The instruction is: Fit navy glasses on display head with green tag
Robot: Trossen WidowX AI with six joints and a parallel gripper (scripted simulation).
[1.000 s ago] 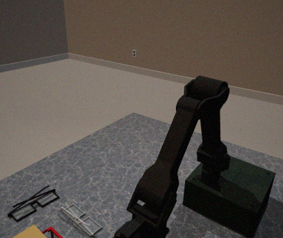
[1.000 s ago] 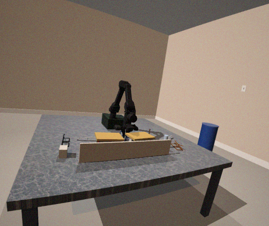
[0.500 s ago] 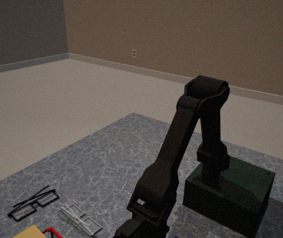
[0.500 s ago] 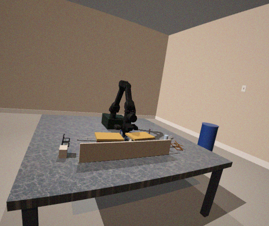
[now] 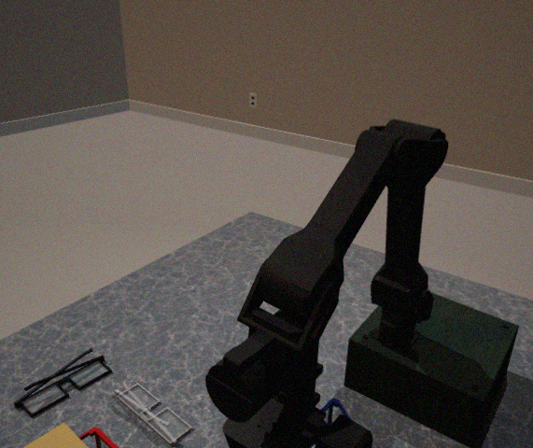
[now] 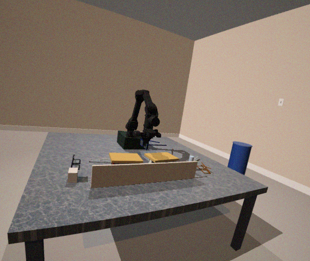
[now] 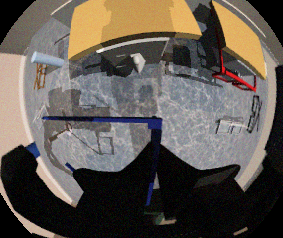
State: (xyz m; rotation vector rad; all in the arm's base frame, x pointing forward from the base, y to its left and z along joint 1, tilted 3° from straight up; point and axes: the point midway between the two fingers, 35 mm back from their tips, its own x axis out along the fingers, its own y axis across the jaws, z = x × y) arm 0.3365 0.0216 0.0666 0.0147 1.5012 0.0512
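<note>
My gripper (image 7: 153,145) (image 5: 327,427) (image 6: 147,139) is shut on the navy glasses (image 7: 101,119) (image 5: 334,404) (image 6: 156,145) and holds them low over the table, close to the arm's dark base (image 5: 430,366). In the wrist view the navy frame runs left from the fingers, one bar passing down between them. Two yellow-topped blocks (image 6: 125,157) (image 6: 160,156) (image 7: 135,16) (image 7: 243,34) stand ahead of the gripper. I cannot see a green tag or any face features on them in these views.
Black glasses (image 5: 61,383) (image 6: 75,161), clear glasses (image 5: 152,414) and red glasses (image 5: 94,432) (image 7: 236,78) lie on the table. Orange glasses (image 6: 203,167) and a white cylinder (image 6: 191,157) lie right. A beige board (image 6: 143,172) stands upright; a small box (image 6: 73,174) sits left; a blue barrel (image 6: 239,160) stands on the floor.
</note>
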